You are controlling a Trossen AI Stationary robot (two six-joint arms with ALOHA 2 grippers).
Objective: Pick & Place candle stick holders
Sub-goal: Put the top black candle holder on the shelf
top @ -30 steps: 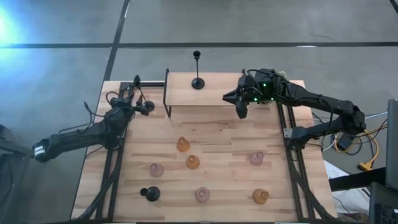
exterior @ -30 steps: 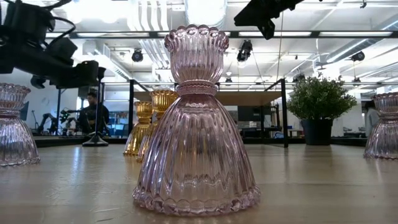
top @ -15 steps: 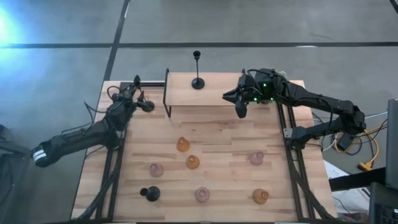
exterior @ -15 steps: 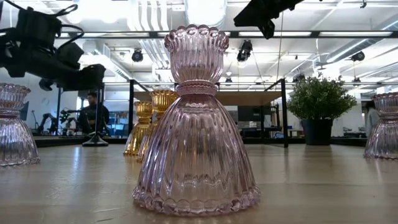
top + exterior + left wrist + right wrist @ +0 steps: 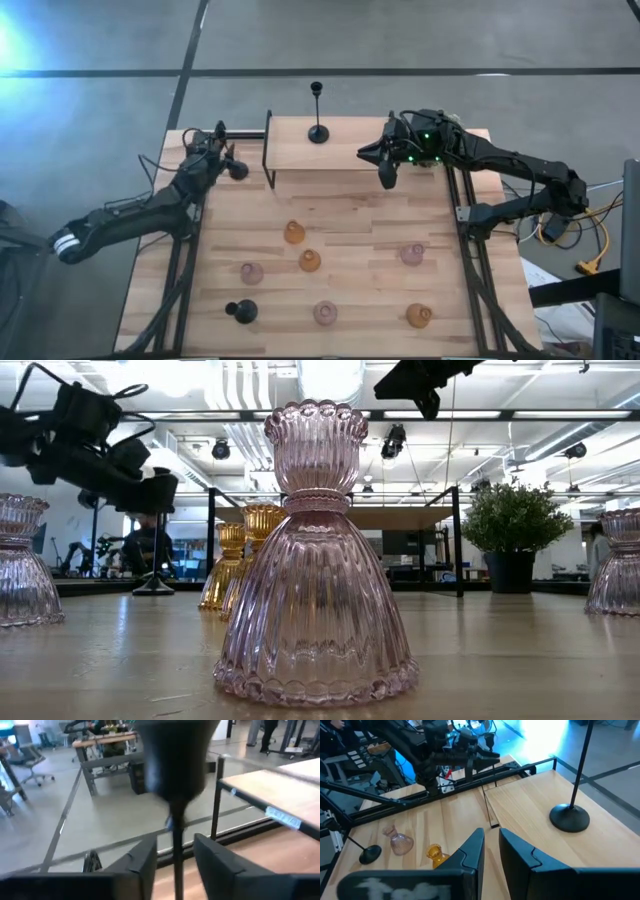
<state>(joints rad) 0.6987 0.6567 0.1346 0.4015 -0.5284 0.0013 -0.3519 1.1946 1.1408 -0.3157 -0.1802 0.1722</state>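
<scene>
A black holder, its cup (image 5: 219,128) up, stands on its round base (image 5: 152,588) at the table's far left, left of the shelf. My left gripper (image 5: 222,155) is open; its fingers stand on either side of the thin stem (image 5: 177,860), below the cup (image 5: 175,755), touching nothing. A second black holder (image 5: 318,130) stands on the raised shelf. My right gripper (image 5: 388,175) hovers over the shelf's right part, empty, its fingers (image 5: 475,850) a narrow gap apart. Several pink and amber glass holders, such as the amber one (image 5: 293,232) and the pink one (image 5: 315,560), stand on the table.
The raised wooden shelf (image 5: 360,150) on black posts fills the far middle. A third black holder (image 5: 240,312) is at the near left. Metal frames (image 5: 180,270) run along both table sides. A potted plant (image 5: 510,530) and a person show beyond the table.
My left gripper has gone toward the table's far edge and a little right, up to the black holder at the far left, and its fingers now stand around the stem. The holder has stayed in place.
</scene>
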